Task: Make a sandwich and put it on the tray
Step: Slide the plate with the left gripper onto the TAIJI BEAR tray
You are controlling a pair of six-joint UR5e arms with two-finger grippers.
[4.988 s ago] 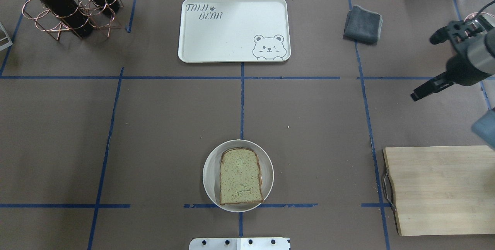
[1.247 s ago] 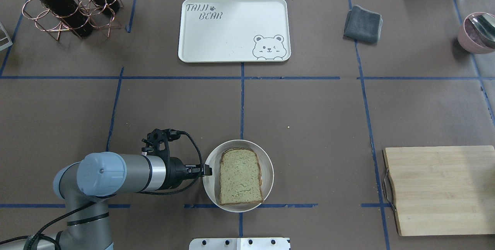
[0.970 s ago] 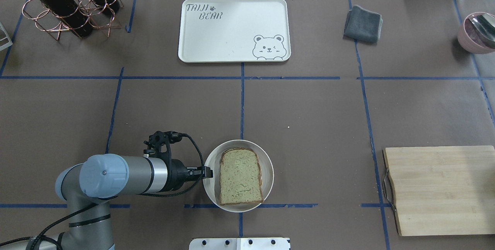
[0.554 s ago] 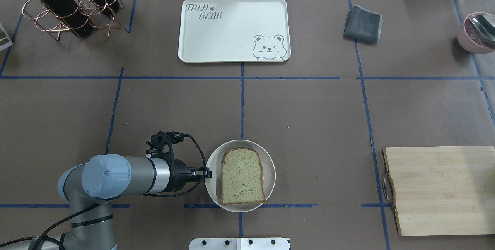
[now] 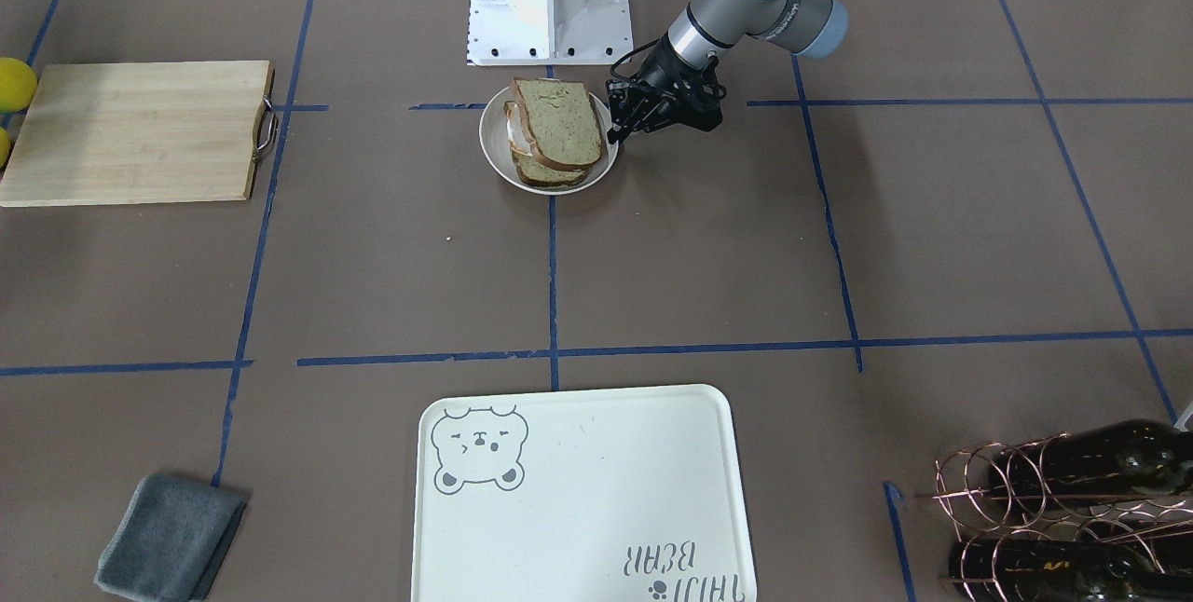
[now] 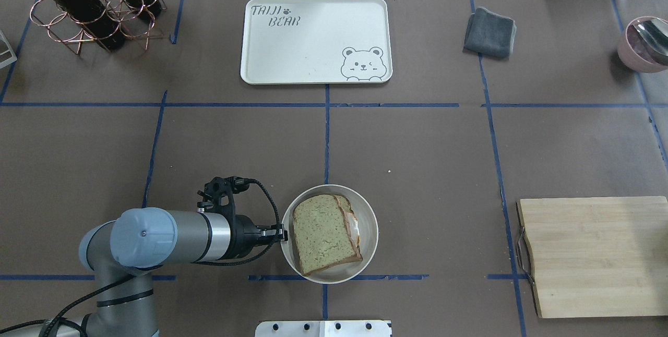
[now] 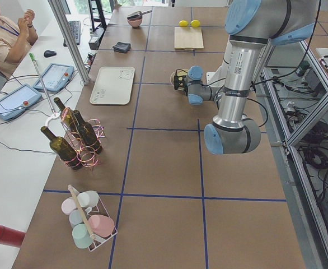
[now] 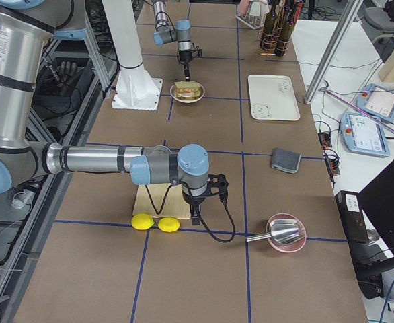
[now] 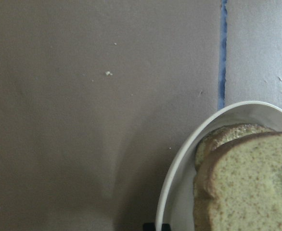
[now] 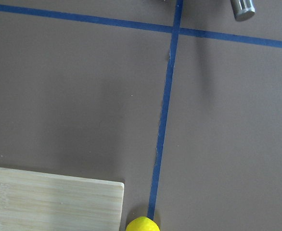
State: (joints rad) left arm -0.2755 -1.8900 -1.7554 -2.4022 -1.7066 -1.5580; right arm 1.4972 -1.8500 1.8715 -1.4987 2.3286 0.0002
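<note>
where left jaws meet the plate [image 6: 369, 235] rim — clamped or apart, i cannot tell.

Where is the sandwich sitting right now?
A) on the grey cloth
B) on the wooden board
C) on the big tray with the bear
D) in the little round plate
D: the sandwich lies in the little round plate, while the bear tray stands well apart from it with no food on it.
</note>
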